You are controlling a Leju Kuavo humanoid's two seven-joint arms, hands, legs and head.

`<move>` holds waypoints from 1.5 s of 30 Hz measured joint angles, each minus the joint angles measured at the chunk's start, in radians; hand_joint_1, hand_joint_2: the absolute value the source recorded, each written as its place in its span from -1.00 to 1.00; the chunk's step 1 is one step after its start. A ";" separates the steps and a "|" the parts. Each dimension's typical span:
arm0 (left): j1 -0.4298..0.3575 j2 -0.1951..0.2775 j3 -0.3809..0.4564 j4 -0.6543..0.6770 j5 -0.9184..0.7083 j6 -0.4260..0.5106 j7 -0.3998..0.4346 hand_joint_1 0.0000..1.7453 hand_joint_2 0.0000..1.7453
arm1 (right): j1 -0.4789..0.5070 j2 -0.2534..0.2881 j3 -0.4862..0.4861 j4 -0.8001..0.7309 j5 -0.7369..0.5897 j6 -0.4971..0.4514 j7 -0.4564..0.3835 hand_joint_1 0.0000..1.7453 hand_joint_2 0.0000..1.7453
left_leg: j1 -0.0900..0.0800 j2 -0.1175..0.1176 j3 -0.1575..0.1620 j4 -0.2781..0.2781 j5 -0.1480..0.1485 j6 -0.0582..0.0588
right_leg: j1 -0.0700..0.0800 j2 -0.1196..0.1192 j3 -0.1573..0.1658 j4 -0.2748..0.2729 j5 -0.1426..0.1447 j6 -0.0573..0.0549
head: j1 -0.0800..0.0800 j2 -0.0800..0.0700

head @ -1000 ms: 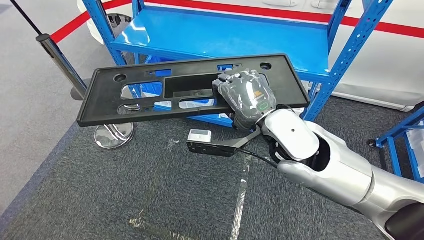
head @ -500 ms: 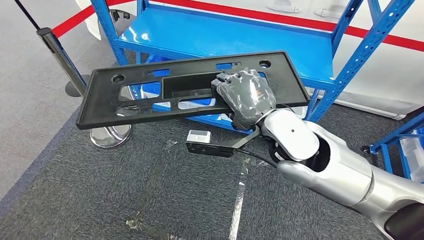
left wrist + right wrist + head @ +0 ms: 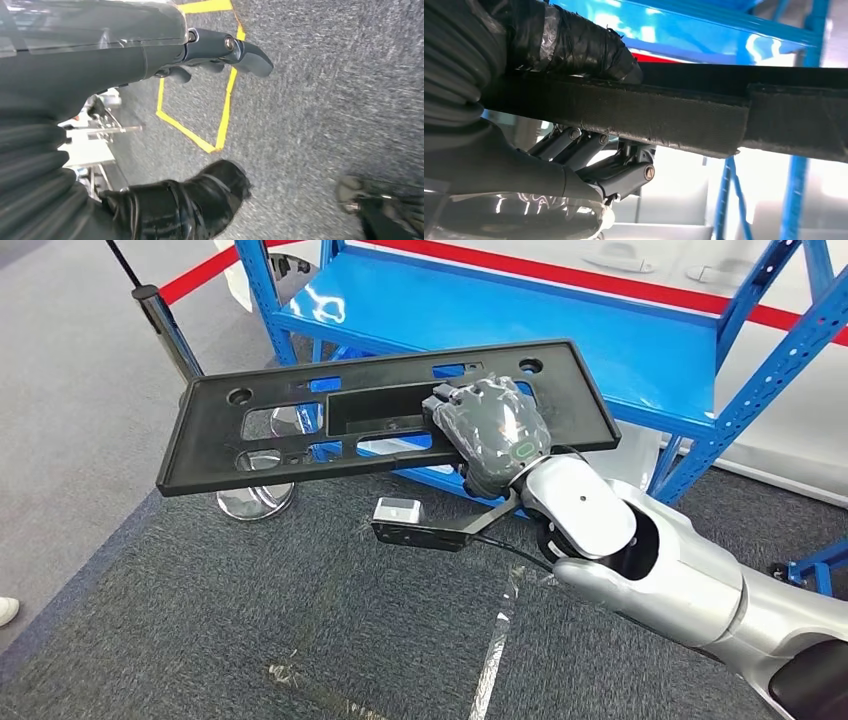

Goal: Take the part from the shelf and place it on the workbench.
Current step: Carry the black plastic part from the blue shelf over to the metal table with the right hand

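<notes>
A long, flat black plastic panel [image 3: 385,410] pierced with rectangular and round cut-outs was held clear of the blue metal shelf [image 3: 560,335], hanging in the air in front of its lower deck and above the dark grey carpeted floor [image 3: 250,620]. The robot's right hand [image 3: 492,432] gripped the panel near its right end, thumb [image 3: 589,47] on one face and fingers [image 3: 596,160] curled against the other, as the right wrist view showed. The silver right arm [image 3: 650,560] reached in from the lower right. The left hand [image 3: 150,125] hung over the carpet beside a yellow taped outline [image 3: 220,100], its fingers [image 3: 235,50] apart and holding nothing. A chrome-based barrier post [image 3: 165,320] stood to the left of the shelf, its red belt [image 3: 205,270] stretching away behind.
</notes>
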 joint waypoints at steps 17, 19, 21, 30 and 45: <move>-0.008 0.017 0.000 0.001 0.007 -0.025 -0.001 -1.00 1.00 | -0.005 0.061 0.016 0.055 0.017 -0.012 -0.008 1.00 1.00 | 0.003 0.002 0.045 -0.102 0.069 0.042 | 0.000 -0.019 -0.099 0.261 -0.152 0.038 | -0.005 0.000; -0.008 0.018 0.000 0.001 0.007 -0.026 -0.002 -1.00 1.00 | -0.003 0.062 0.017 0.065 0.017 -0.013 -0.009 1.00 1.00 | 0.000 -0.025 0.047 -0.101 0.069 0.043 | 0.001 -0.013 -0.133 0.306 -0.142 0.032 | -0.005 0.000; -0.007 0.018 0.000 0.001 0.007 -0.026 -0.002 -1.00 1.00 | -0.002 0.064 0.017 0.073 0.017 -0.014 -0.008 1.00 1.00 | -0.002 -0.052 0.052 -0.101 0.067 0.043 | 0.005 0.003 -0.099 0.205 -0.067 0.019 | -0.005 0.000; -0.005 0.021 0.000 0.002 0.005 -0.027 -0.011 -1.00 1.00 | -0.008 0.077 0.018 0.095 0.018 -0.020 -0.006 1.00 1.00 | 0.012 -0.030 -0.002 -0.049 0.043 -0.006 | -0.002 0.053 -0.014 -0.002 0.014 -0.008 | -0.015 0.000; -0.005 0.026 0.000 0.002 -0.001 -0.029 -0.018 -1.00 1.00 | -0.006 0.078 0.017 0.121 0.018 -0.027 -0.007 1.00 1.00 | 0.001 0.040 0.059 -0.140 0.090 0.036 | 0.010 -0.064 -0.007 0.047 -0.045 0.023 | -0.015 0.000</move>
